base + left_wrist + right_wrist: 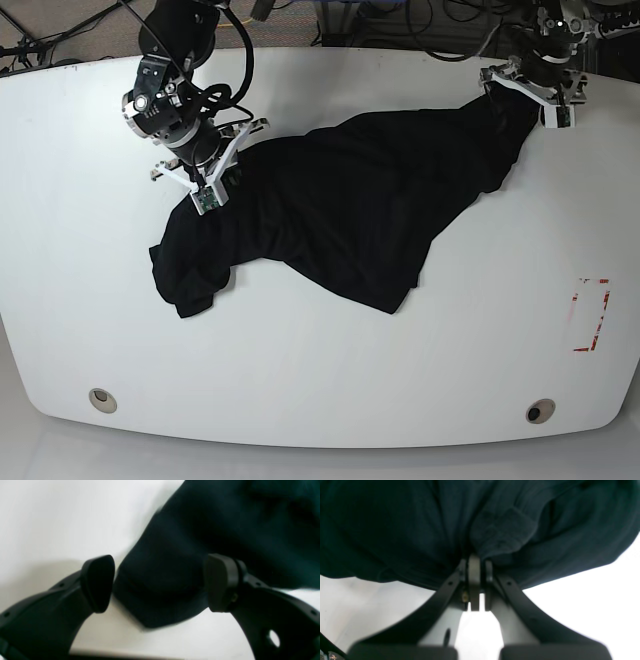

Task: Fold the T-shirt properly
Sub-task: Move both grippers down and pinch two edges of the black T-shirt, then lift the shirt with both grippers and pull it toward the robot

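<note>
The black T-shirt [350, 200] lies crumpled and stretched slantwise across the white table [300, 350], from the near left to the far right. At the shirt's left part my right gripper [222, 172] is shut on a bunched fold of it. The right wrist view shows this gripper [475, 562] pinching the T-shirt [395, 530], with cloth piled over the fingertips. At the far right corner of the shirt stands my left gripper [505, 92]. In the left wrist view that gripper [158, 583] is open, and a corner of the T-shirt [200, 530] lies between its fingers, untouched by the pads.
A red marking [590, 315] is on the table at the right. Two round holes [100, 398] [540, 411] sit near the front edge. Cables [400, 25] run behind the table's far edge.
</note>
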`<state>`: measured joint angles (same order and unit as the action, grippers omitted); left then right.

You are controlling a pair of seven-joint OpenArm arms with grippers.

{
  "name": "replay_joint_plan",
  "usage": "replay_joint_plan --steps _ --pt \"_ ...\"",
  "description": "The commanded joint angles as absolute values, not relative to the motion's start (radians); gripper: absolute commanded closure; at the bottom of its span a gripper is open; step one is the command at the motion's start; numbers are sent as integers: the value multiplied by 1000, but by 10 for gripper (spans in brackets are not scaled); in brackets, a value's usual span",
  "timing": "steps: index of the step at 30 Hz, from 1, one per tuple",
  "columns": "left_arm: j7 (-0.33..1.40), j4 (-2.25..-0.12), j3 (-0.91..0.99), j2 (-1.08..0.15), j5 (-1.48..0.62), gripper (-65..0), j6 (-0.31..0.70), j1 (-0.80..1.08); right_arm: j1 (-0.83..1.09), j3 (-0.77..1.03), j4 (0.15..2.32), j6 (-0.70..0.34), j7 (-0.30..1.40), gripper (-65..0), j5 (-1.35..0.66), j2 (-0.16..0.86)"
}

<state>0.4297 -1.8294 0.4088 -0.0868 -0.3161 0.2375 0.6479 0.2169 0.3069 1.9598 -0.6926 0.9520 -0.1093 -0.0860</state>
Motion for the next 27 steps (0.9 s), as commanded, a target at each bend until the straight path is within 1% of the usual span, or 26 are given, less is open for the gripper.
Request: replay_joint_plan --steps 1,15,16,17,20,21,23,24,27 --pt "407 -1814 417 -94 -323 -522 236 656 208 308 1995 -698 934 0 -122 -85" --pt "403 -1756 414 -97 -323 -517 243 656 226 309 2011 -698 934 0 -122 -84" --pt "403 -1758 414 -97 -323 -514 243 656 226 309 2011 -698 934 0 -122 -84" --pt "403 -1759 414 -97 -323 -497 243 656 226 309 2011 -698 934 0 -122 -84" --pt "404 -1758 414 -97 -323 -322 243 656 226 309 2011 -698 934 0 -122 -84" --pt "406 -1755 412 -97 -323 -215 243 654 223 309 2011 -698 934 0 -122 -84" --pt "407 -1755 412 -99 -323 -64 243 644 223 309 2014 -698 934 0 -122 -84" --pt "410 -1755 412 -99 -321 0 243 631 222 309 2017 -698 934 0 -122 -84" --pt "437 -1762 412 -99 -278 0 242 611 219 308 2026 -698 934 0 -122 -84"
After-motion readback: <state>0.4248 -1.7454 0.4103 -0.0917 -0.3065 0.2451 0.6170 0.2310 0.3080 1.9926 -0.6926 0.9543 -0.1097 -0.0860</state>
